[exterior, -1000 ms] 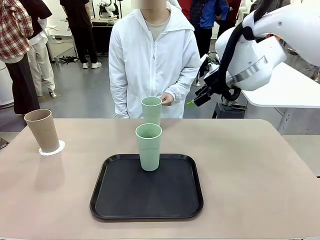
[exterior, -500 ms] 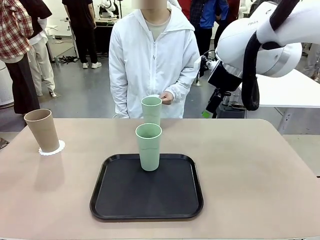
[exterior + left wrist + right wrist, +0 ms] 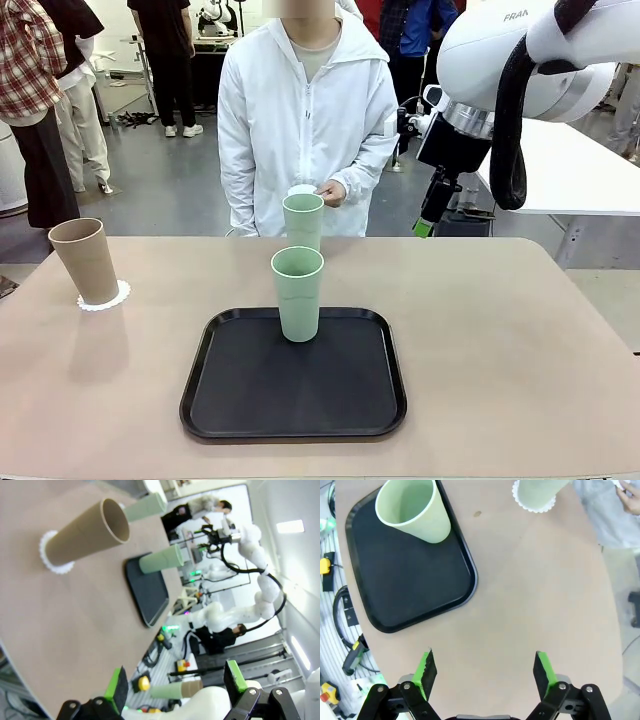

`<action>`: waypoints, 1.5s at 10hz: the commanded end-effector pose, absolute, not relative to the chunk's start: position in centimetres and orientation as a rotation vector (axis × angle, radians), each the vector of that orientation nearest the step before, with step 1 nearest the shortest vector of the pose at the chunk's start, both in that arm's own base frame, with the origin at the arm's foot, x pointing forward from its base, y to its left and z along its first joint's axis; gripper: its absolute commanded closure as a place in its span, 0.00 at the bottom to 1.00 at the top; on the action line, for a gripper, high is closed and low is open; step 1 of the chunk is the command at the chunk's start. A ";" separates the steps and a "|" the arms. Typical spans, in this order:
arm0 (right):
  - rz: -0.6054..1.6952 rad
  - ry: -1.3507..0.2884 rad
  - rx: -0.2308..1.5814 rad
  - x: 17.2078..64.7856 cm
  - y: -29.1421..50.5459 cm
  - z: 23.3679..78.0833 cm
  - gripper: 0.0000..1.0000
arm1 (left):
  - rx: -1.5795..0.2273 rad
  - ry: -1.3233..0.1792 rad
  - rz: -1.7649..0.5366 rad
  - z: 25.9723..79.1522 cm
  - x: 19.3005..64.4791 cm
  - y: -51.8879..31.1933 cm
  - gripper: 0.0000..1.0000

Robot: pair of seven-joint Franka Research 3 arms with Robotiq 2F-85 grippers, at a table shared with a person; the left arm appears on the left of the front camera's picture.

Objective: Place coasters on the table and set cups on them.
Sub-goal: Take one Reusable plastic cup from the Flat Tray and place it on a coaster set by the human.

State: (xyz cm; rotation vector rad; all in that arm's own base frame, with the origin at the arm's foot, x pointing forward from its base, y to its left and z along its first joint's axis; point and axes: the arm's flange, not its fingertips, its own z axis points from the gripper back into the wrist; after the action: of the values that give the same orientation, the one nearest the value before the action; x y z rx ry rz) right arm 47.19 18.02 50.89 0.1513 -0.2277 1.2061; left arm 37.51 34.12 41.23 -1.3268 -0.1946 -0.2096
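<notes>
Front view: all three cups stand upright, mouths up. The tan cup (image 3: 86,260) sits on a lacy white coaster (image 3: 118,296) at the table's (image 3: 500,330) left edge. One pale green cup (image 3: 298,293) stands on the black tray (image 3: 300,400), and the other green cup (image 3: 303,222) is behind it on a second coaster (image 3: 536,509). The right gripper (image 3: 484,655) and left gripper (image 3: 175,670) gape wide, holding nothing

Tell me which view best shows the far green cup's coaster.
The right wrist view: from above, the coaster shows its scalloped edge around the far green cup. In the front view the nearer green cup hides it; in the left wrist view I can't make it out.
</notes>
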 end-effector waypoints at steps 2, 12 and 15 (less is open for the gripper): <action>1.202 -0.237 0.130 47.1 17.8 50.3 0.00 | -1.322 -0.194 -0.204 41.3 37.4 34.1 0.00; 0.728 -0.341 0.396 40.6 5.6 53.5 0.00 | -1.322 -0.194 -0.204 41.3 37.4 34.1 0.00; 0.537 -0.209 0.582 41.1 -2.8 52.5 0.00 | -1.322 -0.194 -0.204 41.3 37.4 34.1 0.00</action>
State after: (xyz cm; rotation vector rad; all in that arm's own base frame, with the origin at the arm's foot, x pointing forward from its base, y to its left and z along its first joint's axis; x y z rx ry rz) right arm 39.42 -2.23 52.84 0.4816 -0.2388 0.6020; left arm 37.47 34.18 41.19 -1.3272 -0.1951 -0.2080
